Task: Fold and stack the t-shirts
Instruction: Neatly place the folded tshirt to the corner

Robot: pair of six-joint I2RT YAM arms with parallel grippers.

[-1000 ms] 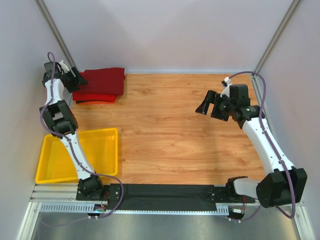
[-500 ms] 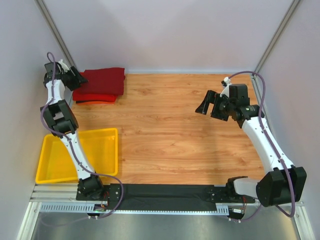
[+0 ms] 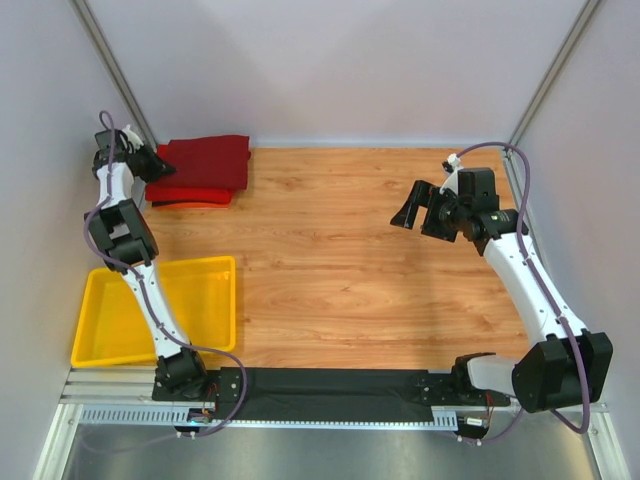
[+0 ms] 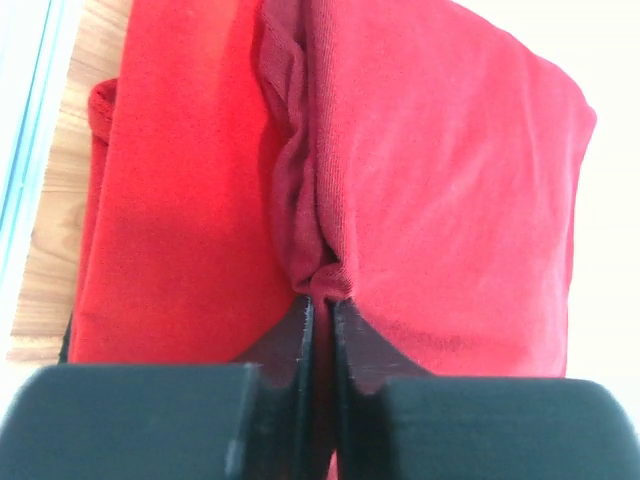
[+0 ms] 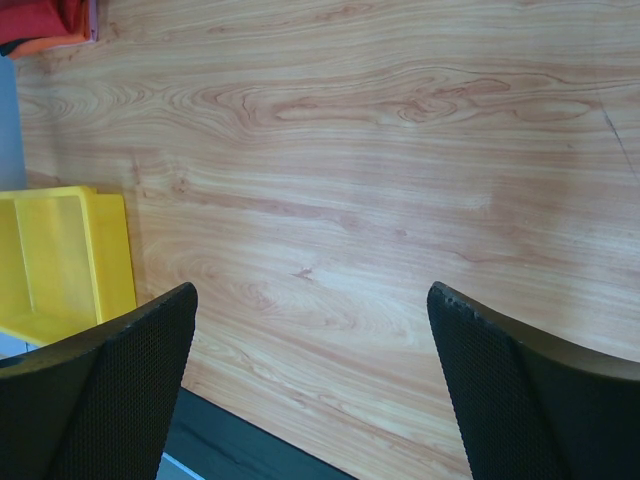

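Across wooden table [image 3: 350, 260], extended left end effector [image 4: 322, 302] pinches maroon t-shirt [image 4: 440, 180].

Several folded t-shirts sit stacked in the table's far-left corner, at about 10 o'clock in the overhead view. The dark maroon t-shirt [image 3: 208, 160] lies on top as a flat, roughly rectangular bundle. The brighter red t-shirt [image 3: 188, 194] lies beneath it, showing as a strip along the stack's 6 o'clock edge. Up close, the maroon cloth bunches into a ridged fold where the two shirts meet.
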